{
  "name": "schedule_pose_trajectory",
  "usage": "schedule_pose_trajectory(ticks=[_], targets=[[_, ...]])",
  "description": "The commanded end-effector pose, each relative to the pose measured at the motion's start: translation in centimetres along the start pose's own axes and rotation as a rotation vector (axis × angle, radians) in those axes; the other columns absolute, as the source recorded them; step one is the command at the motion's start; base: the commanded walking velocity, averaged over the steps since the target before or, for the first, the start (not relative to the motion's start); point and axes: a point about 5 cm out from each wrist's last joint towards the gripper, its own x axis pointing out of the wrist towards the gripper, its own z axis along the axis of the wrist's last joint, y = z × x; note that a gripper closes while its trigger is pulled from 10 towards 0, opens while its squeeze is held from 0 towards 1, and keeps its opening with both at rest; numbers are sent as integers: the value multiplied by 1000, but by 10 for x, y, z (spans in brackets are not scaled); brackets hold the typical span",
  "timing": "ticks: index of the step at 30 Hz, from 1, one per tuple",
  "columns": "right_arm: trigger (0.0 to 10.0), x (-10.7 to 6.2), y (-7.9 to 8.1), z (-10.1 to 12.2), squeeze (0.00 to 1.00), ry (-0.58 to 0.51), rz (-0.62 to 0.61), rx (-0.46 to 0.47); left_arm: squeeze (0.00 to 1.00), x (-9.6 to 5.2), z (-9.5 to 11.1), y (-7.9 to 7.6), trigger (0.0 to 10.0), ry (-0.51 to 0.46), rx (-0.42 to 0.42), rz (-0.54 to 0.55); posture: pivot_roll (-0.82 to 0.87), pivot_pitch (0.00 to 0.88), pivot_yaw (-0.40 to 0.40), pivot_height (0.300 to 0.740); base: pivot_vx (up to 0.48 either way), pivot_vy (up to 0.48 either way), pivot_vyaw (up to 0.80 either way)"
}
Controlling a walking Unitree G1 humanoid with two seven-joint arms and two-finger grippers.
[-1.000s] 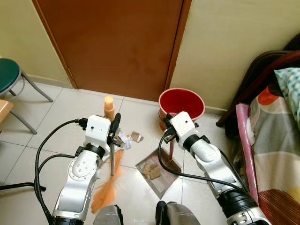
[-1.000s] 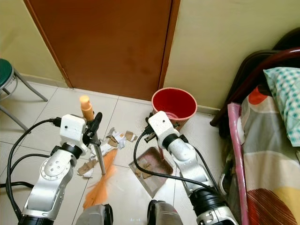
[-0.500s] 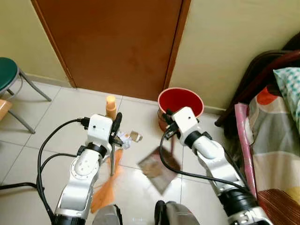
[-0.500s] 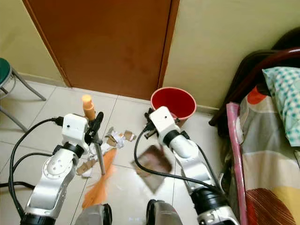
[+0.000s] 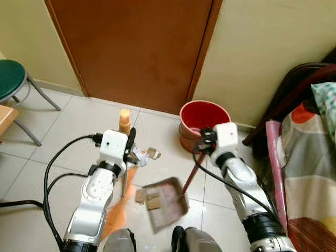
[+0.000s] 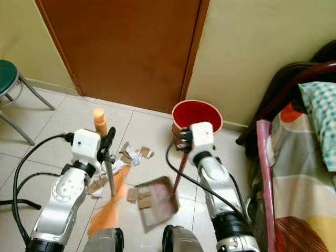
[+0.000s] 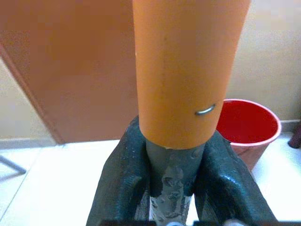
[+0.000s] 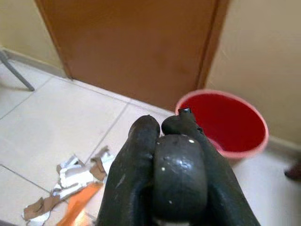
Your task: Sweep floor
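While lifted: dustpan (image 5: 164,202) w/ scraps (image 5: 149,198)

I'm looking at a bedroom in a home: pale floor tiles (image 5: 63,121), a brown wooden door (image 5: 136,47) in a cream wall (image 5: 273,47), a bed with patterned bedding (image 5: 310,157), and a green-seated stool (image 5: 10,84).

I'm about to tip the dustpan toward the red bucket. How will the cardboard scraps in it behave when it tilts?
The cardboard scraps look thin and flat, so probably light and quick to slide. The dustpan, held by the right gripper on its long handle, already shows blurred, so any swing may scatter them. The red bucket is close, so tilt slowly.
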Motion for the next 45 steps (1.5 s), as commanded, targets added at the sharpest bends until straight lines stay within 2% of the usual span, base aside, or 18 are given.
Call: schedule_pose_trajectory(ticks=[1, 6, 9, 11, 13, 17, 18, 20, 21, 24, 26, 27, 29, 32, 34, 36, 41, 45], targets=[[10000, 1, 1, 8, 0, -36, 19, -1, 0, -2, -6, -1, 10000, 29, 18, 16, 173, 97, -104, 740, 0, 0, 0], [10000, 4, 12, 20, 0, -107, 138, -202, 0, 3, -4, -4, 10000, 19, 17, 13, 167, 90, -104, 740, 0, 0, 0], [10000, 8, 6, 22, 0, -97, 94, -169, 0, 5, -2, -5, 10000, 13, 19, 13, 172, 88, -111, 740, 0, 0, 0], [10000, 10, 8, 21, 0, -83, 123, -163, 0, 5, -2, -5, 10000, 13, 20, 18, 173, 89, -111, 740, 0, 0, 0], [10000, 10, 14, 20, 0, -79, 174, -217, 0, 4, -3, -4, 10000, 16, 18, 26, 176, 91, -111, 740, 0, 0, 0], [10000, 11, 15, 27, 0, -135, 137, -180, 0, 2, -6, -4, 10000, 24, 20, 27, 180, 96, -115, 740, 0, 0, 0], [10000, 11, 22, 28, 0, -144, 189, -250, 0, 2, -5, -5, 10000, 23, 20, 26, 180, 96, -115, 740, 0, 0, 0], [10000, 11, 25, 32, 0, -175, 209, -302, 0, 2, -5, -5, 10000, 22, 19, 26, 166, 102, -110, 740, 0, 0, 0], [10000, 13, 21, 40, 0, -208, 168, -273, 0, 4, -3, -5, 10000, 18, 17, 28, 140, 113, -105, 740, 0, 0, 0], [10000, 16, 22, 41, 0, -190, 194, -272, 0, 6, 1, -6, 10000, 3, 10, 25, 113, 120, -106, 740, 0, 0, 0], [10000, 17, 22, 44, 0, -204, 212, -379, 0, 7, 3, -7, 10000, -6, 2, 26, 102, 125, -110, 740, 0, 0, 0], [10000, 18, 18, 47, 0, -220, 181, -397, 0, 7, 4, -7, 10000, -7, 0, 27, 86, 129, -115, 740, 0, 0, 0], [10000, 22, 3, 52, 0, -202, 77, -323, 0, 5, 4, -9, 10000, -9, 17, 21, 62, 146, -119, 740, 0, 0, 0], [10000, 22, 1, 53, 0, -182, 117, -386, 0, 3, 9, -12, 10000, -23, 29, 14, 50, 173, -117, 740, 0, 0, 0], [10000, 21, -9, 61, 0, -216, 20, -386, 0, 2, 16, -12, 10000, -28, 29, 13, 50, 188, -122, 740, 0, 0, 0], [10000, 21, -10, 55, 0, -165, 36, -319, 0, 1, 26, -13, 10000, -50, 25, 4, 61, 193, -127, 740, 0, 0, 0], [10000, 18, -8, 41, 0, -116, 30, -290, 0, -1, 24, -15, 10000, -45, 22, -3, 69, 182, -130, 740, 0, 0, 0], [10000, 11, -10, 23, 0, -53, -66, -173, 0, -5, 22, -18, 10000, -33, 23, -42, 74, 169, -104, 740, 0, 0, 0]])
